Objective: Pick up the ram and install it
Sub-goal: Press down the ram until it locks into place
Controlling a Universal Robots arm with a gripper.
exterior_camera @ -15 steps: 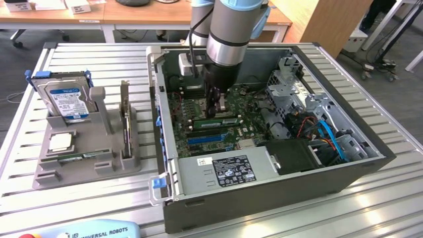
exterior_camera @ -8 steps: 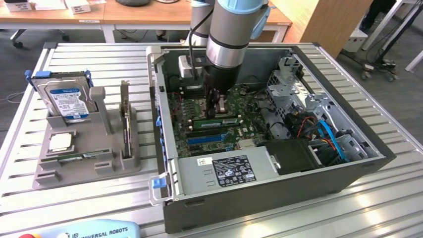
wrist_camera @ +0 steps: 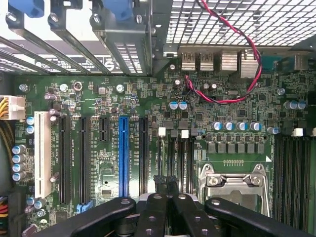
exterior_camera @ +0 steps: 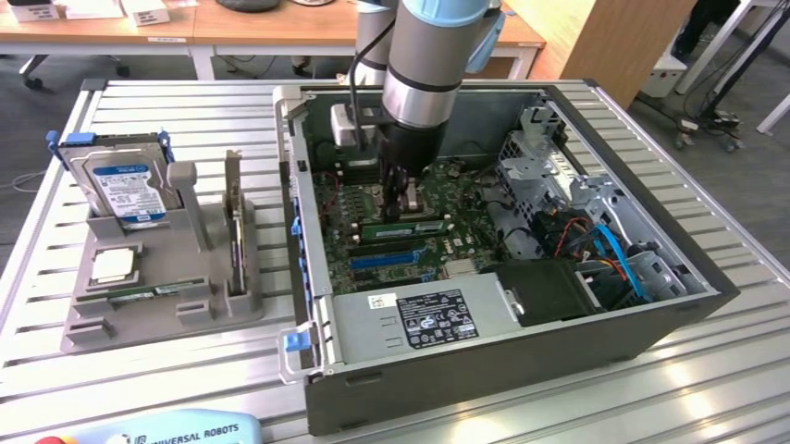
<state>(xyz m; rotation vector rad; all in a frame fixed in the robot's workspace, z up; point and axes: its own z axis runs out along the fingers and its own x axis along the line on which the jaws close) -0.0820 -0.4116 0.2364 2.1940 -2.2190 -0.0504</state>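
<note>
- Teach pendant (exterior_camera: 173,431), blue casing, lies nearest at the table's (exterior_camera: 691,388) near edge.
- Grey parts holder (exterior_camera: 161,310) on the exterior view's left. It carries a square silver processor chip (exterior_camera: 114,265) and, farther back, an upright hard drive (exterior_camera: 124,190) with a blue label.
- Open PC case (exterior_camera: 494,370) just right of the holder. Its power supply (exterior_camera: 426,319) sits at the near side, the motherboard (exterior_camera: 457,254) beyond it.
- Ram (exterior_camera: 402,226): inside the case, standing on edge in a motherboard slot, white label visible.
- Gripper (exterior_camera: 402,199) (wrist_camera: 165,183): directly over the ram, fingers pressed together with nothing between them. Contact with the ram's top edge cannot be told.
- Wooden desks (exterior_camera: 247,32) at the far side.
</note>
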